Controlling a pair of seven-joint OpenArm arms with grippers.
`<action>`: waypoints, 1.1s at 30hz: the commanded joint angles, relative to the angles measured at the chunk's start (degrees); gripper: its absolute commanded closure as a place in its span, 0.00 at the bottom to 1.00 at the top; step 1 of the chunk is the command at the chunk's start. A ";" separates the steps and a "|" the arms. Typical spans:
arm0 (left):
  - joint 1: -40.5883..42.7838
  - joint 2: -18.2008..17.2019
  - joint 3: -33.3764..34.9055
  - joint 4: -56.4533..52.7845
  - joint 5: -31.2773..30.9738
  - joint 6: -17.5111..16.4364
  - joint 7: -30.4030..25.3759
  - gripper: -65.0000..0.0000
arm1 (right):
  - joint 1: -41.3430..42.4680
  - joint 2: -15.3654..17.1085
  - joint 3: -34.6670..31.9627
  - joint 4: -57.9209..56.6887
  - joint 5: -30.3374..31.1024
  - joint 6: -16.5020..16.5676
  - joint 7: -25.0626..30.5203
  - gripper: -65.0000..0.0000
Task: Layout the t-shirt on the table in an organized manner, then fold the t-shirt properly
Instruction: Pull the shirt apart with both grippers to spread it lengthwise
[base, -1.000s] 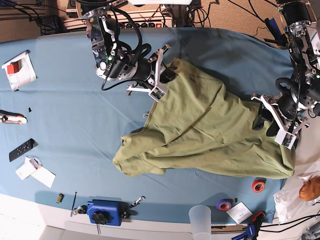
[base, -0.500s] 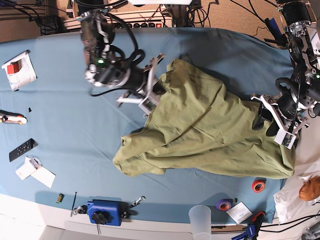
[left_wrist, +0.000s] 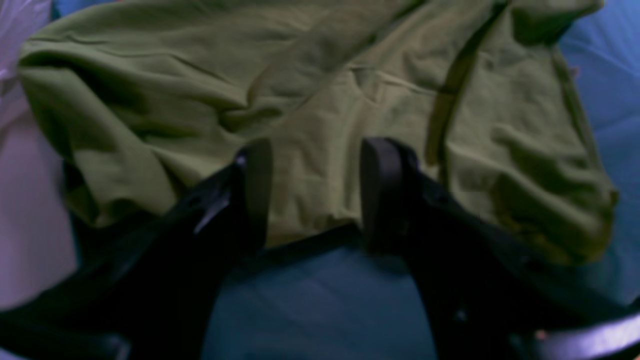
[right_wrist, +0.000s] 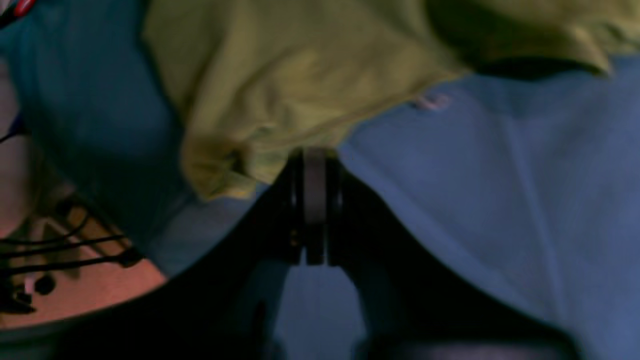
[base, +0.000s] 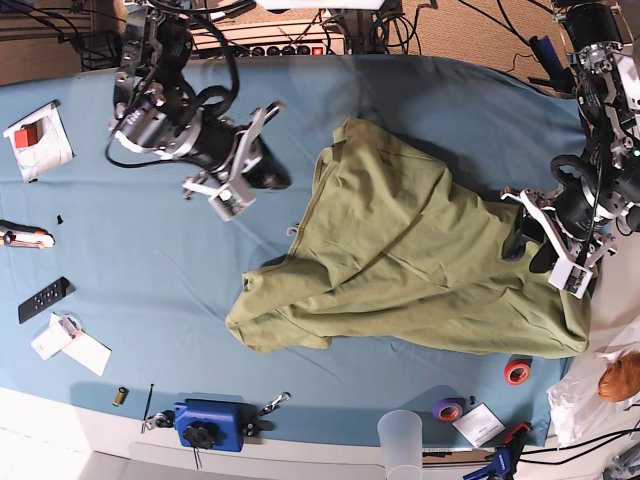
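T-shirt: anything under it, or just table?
Around the t-shirt only the teal table cloth shows. Whatever lies beneath the crumpled fabric is covered; cannot tell.

The t-shirt (base: 400, 270) is plain olive green, no print; in my wrist views it reads more yellow-green w/ darker shaded creases. The table (base: 150, 300) is teal-blue cloth, pale white rim along the near edge. My left gripper (left_wrist: 317, 195) has black fingers (left_wrist: 255, 185); my right gripper (right_wrist: 315, 200) is black too, w/ a grey strip between the pads. Small stuff around the edge: blue clamp block (base: 210, 423) w/ black knob, red tape roll (base: 517, 372), purple tape roll (base: 448, 408), black remote (base: 43, 299), clear whitish cup (base: 400, 438), white paper (base: 40, 140) w/ a red box (base: 26, 134) on it.
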 joint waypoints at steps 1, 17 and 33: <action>-0.76 -0.92 -0.44 0.87 -0.72 -0.02 -1.31 0.56 | 0.46 0.13 -1.20 1.16 1.31 0.39 1.49 0.82; -0.74 -0.92 -0.42 0.83 -0.72 0.00 -2.32 0.56 | 7.48 -0.20 -21.70 -18.29 -18.25 -4.13 13.51 0.69; -0.74 -0.79 -0.42 0.79 -0.72 -0.02 -2.29 0.56 | 8.94 -1.73 -23.85 -14.91 -19.04 -6.21 4.83 1.00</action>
